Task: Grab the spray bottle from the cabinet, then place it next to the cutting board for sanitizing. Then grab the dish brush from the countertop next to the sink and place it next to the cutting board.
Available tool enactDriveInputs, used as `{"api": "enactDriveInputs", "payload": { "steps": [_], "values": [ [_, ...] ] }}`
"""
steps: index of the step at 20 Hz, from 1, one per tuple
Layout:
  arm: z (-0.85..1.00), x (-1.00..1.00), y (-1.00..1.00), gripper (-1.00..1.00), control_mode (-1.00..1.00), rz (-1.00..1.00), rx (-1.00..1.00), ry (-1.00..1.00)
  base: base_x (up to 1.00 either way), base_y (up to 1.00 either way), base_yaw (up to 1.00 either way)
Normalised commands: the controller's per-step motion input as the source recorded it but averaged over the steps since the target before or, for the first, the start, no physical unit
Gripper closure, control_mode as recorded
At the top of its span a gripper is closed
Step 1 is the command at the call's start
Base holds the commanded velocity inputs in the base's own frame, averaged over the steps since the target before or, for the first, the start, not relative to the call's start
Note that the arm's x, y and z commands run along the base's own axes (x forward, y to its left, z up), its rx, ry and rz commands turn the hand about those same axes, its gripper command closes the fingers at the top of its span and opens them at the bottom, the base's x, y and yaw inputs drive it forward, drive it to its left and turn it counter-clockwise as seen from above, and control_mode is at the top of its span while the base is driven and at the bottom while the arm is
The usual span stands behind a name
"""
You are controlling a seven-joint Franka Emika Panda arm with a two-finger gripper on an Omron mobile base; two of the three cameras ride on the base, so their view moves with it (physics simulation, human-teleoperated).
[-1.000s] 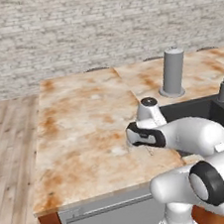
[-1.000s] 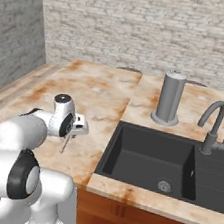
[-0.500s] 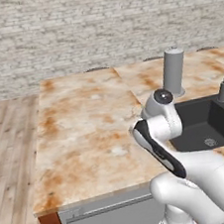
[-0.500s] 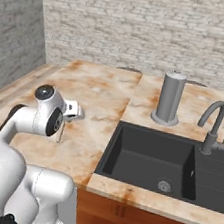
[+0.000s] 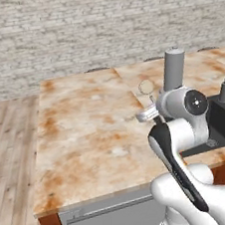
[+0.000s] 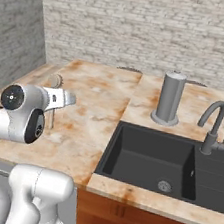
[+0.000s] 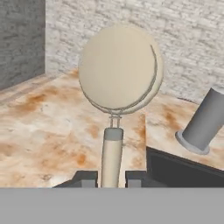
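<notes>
One dish brush, hand clamped on handle

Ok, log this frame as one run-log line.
phase: brush lifted | gripper: shut on dish brush handle | brush: above countertop, left of sink

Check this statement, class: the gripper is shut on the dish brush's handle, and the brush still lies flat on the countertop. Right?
One error. The gripper is shut on the handle, but the dish brush is lifted clear of the countertop, as the hand view and left base view show.
</notes>
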Motion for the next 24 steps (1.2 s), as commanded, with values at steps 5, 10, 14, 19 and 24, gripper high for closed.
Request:
{"api": "enactDriveInputs", "payload": {
  "steps": [5,10,14,19,24],
  "values": [
    [1.0,-0.66,-0.14,1.0,-1.0,0.0,0.2,-0.33,0.0,0.0,0.0],
    [0.28,-0.37,-0.09,1.0,1.0,0.0,0.06,-0.13,-0.6,-0.32,-0.05],
    [0.0,0.0,0.0,1.0,1.0,0.0,0.0,0.0,-1.0,-0.68,-0.13],
    [0.0,0.0,0.0,1.0,1.0,0.0,0.0,0.0,-0.66,-0.84,-0.36],
    [0.0,0.0,0.0,1.0,1.0,0.0,0.0,0.0,-0.02,-0.57,-0.7]
  ]
}}
